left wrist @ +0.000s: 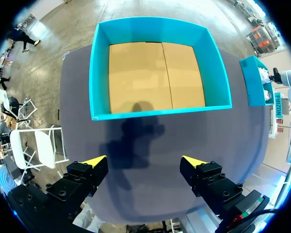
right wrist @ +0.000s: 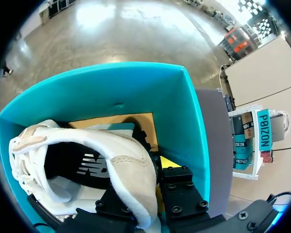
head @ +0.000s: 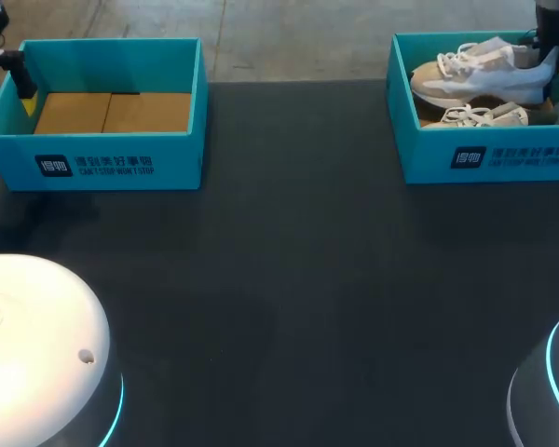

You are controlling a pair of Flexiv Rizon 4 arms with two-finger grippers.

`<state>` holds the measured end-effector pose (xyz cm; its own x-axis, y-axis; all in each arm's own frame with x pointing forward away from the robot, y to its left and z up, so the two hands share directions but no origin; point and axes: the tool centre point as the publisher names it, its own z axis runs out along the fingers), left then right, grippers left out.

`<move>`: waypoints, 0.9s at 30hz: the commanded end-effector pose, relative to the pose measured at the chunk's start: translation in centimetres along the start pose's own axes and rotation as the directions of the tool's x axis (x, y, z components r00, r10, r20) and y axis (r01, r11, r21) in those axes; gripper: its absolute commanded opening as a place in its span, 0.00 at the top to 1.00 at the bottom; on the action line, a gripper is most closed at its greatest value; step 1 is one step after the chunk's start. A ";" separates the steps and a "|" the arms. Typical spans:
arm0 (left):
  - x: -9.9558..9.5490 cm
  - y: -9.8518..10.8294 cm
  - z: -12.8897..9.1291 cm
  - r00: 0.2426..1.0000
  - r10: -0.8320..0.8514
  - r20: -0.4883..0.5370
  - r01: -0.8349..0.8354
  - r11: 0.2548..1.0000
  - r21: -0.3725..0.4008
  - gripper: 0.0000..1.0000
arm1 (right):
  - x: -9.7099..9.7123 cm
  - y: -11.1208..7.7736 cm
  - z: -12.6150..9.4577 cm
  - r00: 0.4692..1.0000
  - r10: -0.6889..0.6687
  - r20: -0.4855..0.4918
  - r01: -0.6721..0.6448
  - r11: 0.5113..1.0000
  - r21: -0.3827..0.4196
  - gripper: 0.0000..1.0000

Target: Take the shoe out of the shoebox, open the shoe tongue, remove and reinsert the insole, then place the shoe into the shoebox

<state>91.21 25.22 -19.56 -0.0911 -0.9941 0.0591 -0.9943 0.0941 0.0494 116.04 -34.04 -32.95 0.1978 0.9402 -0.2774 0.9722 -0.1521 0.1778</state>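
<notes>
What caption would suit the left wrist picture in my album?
Open left gripper hovers over the dark table, facing an empty teal shoebox with a cardboard floor.

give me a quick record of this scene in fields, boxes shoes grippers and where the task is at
left box: teal, empty, bare cardboard floor
right box: teal, holds two white shoes
upper shoe: held over the lower shoe, heel toward the right gripper
left gripper: open, holding nothing, left box ahead of it
right gripper: inside the right box, shut on the upper shoe's heel collar
table: dark, bare between the boxes
task stage: shoe being lowered back into the box
</notes>
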 end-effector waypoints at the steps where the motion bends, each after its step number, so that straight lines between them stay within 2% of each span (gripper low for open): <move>1: 0.0 0.2 0.0 1.000 0.000 0.002 0.000 1.000 0.002 0.00 | 0.0 0.5 0.3 1.000 0.002 -0.003 -0.002 1.000 0.006 1.00; 27: 0.0 0.2 0.0 1.000 0.000 0.002 0.000 1.000 0.002 0.00 | 0.6 0.6 4.6 1.000 -0.008 -0.008 0.009 0.997 0.077 1.00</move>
<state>91.21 25.23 -19.56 -0.0911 -0.9941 0.0590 -0.9943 0.0940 0.0494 116.43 -34.65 -36.83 0.1905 0.9423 -0.2753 0.9796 -0.1642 0.1157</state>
